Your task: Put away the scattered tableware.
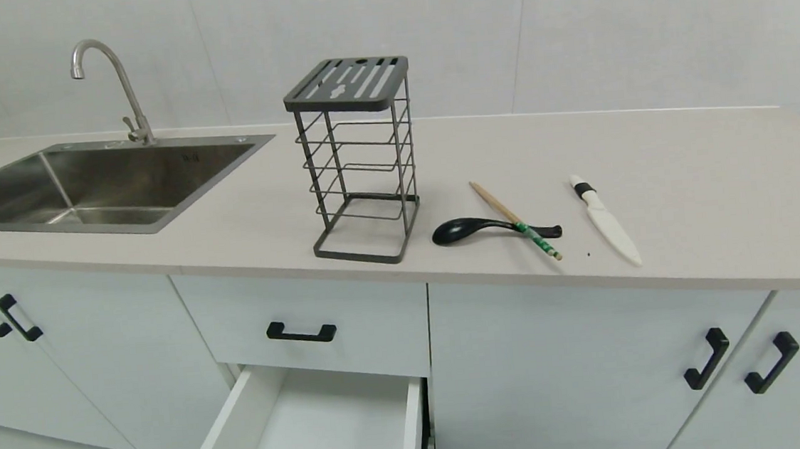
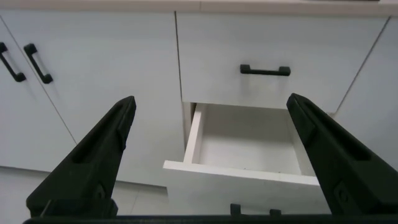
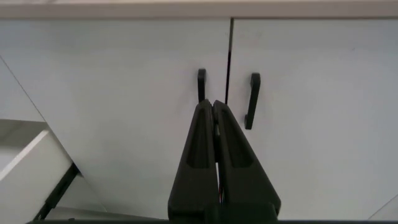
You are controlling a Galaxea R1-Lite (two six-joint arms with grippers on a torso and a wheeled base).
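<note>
Reference: dark grey wire rack with slotted top [image 1: 359,163], upright on the beige countertop [image 1: 689,180].

- Black plastic spoon [image 1: 475,229]: flat on the countertop, just right of the rack's base.
- Wooden chopsticks with green-patterned ends [image 1: 514,220]: laid across the spoon's handle.
- White knife with black band [image 1: 607,221]: right of the rack, beyond the spoon, not touching it.
- White pulled-out drawer [image 1: 302,432]: below the rack.
- Left gripper [image 2: 211,102]: fingers wide apart, holding nothing, facing the drawer.
- Right gripper [image 3: 214,107]: fingers pressed together, facing the two-handled cabinet doors [image 3: 311,137] below and right of the rack.

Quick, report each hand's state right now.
Left hand: open, holding nothing.
Right hand: closed, holding nothing.
</note>
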